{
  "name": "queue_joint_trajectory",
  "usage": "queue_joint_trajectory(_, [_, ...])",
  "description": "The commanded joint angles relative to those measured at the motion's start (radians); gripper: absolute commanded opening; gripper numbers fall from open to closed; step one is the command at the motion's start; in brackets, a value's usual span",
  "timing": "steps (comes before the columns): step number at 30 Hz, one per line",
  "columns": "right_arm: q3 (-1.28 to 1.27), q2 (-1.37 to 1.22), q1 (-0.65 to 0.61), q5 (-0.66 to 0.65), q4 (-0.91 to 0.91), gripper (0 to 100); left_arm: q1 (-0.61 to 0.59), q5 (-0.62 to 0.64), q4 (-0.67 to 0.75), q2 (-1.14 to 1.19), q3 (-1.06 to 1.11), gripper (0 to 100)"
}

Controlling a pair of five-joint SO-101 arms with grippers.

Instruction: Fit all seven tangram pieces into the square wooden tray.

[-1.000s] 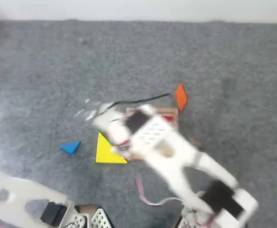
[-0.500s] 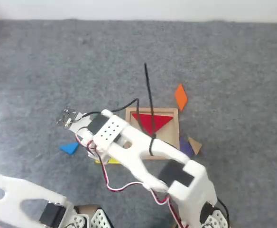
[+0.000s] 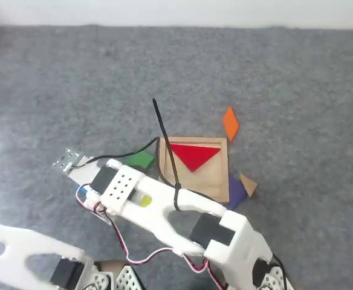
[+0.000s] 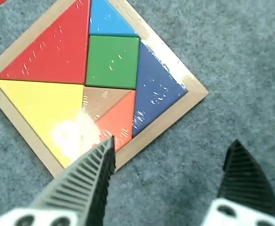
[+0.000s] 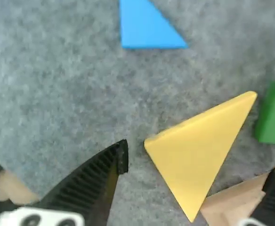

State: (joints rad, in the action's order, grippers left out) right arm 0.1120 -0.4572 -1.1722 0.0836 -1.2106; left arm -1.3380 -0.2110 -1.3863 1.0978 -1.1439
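Seen from above, the square wooden tray (image 3: 216,181) holds a red triangle (image 3: 193,155). An orange piece (image 3: 230,122) lies past its far corner, a green piece (image 3: 141,160) at its left, and a purple piece (image 3: 236,188) and a brown triangle (image 3: 248,184) at its right. The right arm (image 3: 164,208) reaches left past the tray. My right gripper (image 5: 203,160) is open above the yellow triangle (image 5: 201,157), with a blue triangle (image 5: 144,26) beyond and the green piece (image 5: 274,113) beside it. My left gripper (image 4: 172,147) hangs open over a wooden tray (image 4: 194,96) holding several fitted pieces.
Grey carpet (image 3: 74,78) covers the table. The left arm (image 3: 25,254) lies at the near left corner. A black cable (image 3: 164,136) arches over the tray and red wires (image 3: 125,241) hang under the right arm. A pale wall edge (image 3: 176,12) runs along the back.
The right arm swung left off the tray, uncovering the red triangle and the green piece. It now covers most of the yellow and blue triangles in the high view.
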Motion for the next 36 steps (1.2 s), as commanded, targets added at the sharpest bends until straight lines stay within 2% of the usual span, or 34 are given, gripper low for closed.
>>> queue_joint_trajectory(1, [0.023, 0.004, 0.004, 0.032, 0.022, 44.5, -0.005, -0.005, -0.003, -0.018, -0.039, 36])
queue_joint_trajectory(4, [0.023, -0.012, -0.002, 0.034, 0.019, 43.4, -0.006, -0.003, -0.005, -0.018, -0.039, 36])
queue_joint_trajectory(10, [0.029, -0.059, 0.008, 0.034, 0.038, 24.8, -0.008, -0.003, -0.005, -0.018, -0.039, 36])
queue_joint_trajectory(16, [0.029, -0.050, 0.010, 0.032, 0.036, 28.7, -0.008, -0.006, -0.005, -0.018, -0.039, 36])
queue_joint_trajectory(25, [0.025, -0.051, 0.010, 0.025, 0.027, 18.9, -0.008, -0.006, -0.005, -0.020, -0.039, 36])
queue_joint_trajectory(29, [0.029, -0.048, 0.021, 0.023, -0.001, 18.8, -0.008, -0.006, -0.005, -0.021, -0.039, 36])
queue_joint_trajectory(36, [0.046, 0.001, 0.110, 0.023, -0.074, 18.5, -0.008, -0.008, -0.003, -0.020, -0.039, 36])
